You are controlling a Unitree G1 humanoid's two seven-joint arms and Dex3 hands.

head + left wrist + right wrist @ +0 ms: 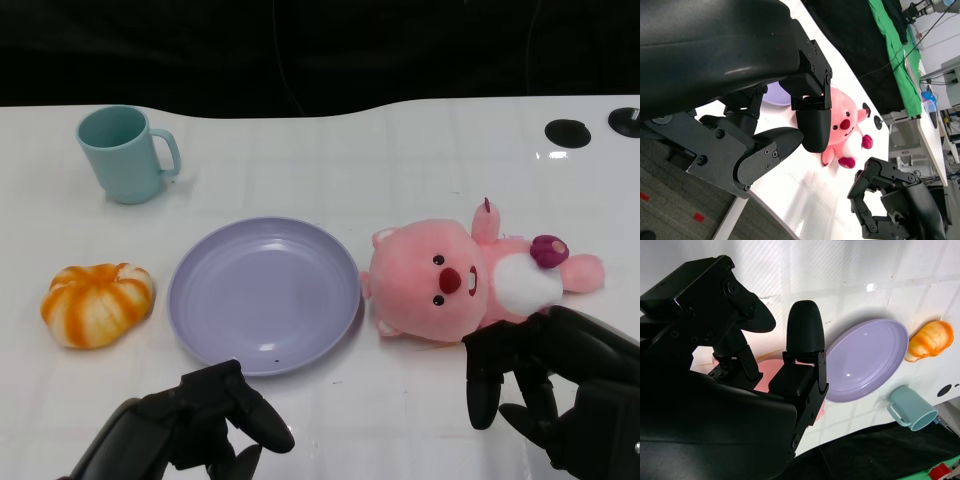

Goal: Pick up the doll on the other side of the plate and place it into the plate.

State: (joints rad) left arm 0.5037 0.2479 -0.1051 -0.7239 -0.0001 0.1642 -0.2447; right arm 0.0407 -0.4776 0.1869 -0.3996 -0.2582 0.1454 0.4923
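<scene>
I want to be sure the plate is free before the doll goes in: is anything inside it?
Nothing lies in the purple plate; its whole bowl shows bare in the head view. The pink doll lies beside its rim, outside it. What is under the plate cannot be seen.

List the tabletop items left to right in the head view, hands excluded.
Pumpkin → mug → plate → doll
</scene>
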